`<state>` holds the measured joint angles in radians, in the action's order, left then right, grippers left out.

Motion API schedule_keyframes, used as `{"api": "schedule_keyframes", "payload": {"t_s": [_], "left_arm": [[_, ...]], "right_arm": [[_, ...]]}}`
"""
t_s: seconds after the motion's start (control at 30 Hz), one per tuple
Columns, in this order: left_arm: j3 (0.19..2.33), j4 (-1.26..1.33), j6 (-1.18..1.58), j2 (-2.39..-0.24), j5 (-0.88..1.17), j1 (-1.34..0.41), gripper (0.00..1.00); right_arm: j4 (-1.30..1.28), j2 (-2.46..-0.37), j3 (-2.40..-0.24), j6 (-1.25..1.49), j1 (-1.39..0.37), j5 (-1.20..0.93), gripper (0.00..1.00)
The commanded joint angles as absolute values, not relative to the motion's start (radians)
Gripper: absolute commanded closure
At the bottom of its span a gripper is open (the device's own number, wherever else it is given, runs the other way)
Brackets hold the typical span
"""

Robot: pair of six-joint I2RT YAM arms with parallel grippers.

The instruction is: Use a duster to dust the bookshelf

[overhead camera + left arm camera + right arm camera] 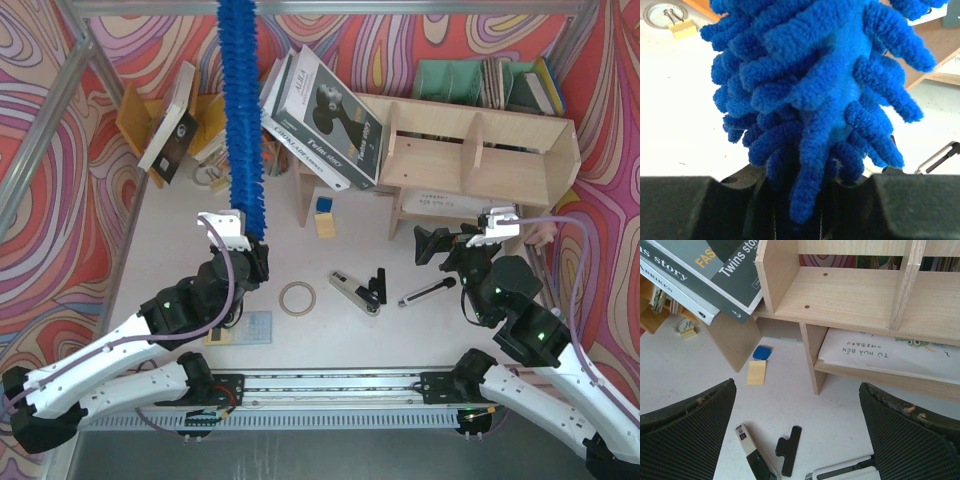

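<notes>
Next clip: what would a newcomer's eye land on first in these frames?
The bright-blue duster dominates. It runs from the shut left gripper, left of centre, to the top edge of the overhead view, and it fills the left wrist view. To its right, books lean askew against the left end of the pale bookshelf. The right gripper hangs open and empty in front of the shelf.

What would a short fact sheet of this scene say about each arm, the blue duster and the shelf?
Duster: blue, fluffy, left of the bookshelf
Left gripper: shut on the duster's base
Right gripper: open, empty, facing the bookshelf
Bookshelf: pale wood, two tiers, books tilted against its left end
Table: tape ring lying between the arms
</notes>
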<state>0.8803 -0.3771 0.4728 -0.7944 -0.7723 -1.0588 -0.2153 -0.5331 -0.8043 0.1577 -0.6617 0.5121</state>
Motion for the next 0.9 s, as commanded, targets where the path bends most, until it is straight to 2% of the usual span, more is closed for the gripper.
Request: {"api": "schedule_keyframes", "payload": {"t_s": [0.0,0.6,0.87], "left_arm": [[0.849,-0.275,0.564,-0.777,-0.763,-1.036,1.0],[0.813,-0.33,0.686,-0.798,-0.685,-0.971,1.0],[0.857,-0.265,0.702,-0.96,-0.543,-0.96,1.0]], "right_arm": [[-0.205,-0.534,-0.806,0.161,-0.666,0.522,0.01],[-0.197,-0.546,-0.806,0.161,-0.665,0.512,0.01],[-0.201,-0.545,-0.806,0.163,-0.665,0.514,0.01]]}}
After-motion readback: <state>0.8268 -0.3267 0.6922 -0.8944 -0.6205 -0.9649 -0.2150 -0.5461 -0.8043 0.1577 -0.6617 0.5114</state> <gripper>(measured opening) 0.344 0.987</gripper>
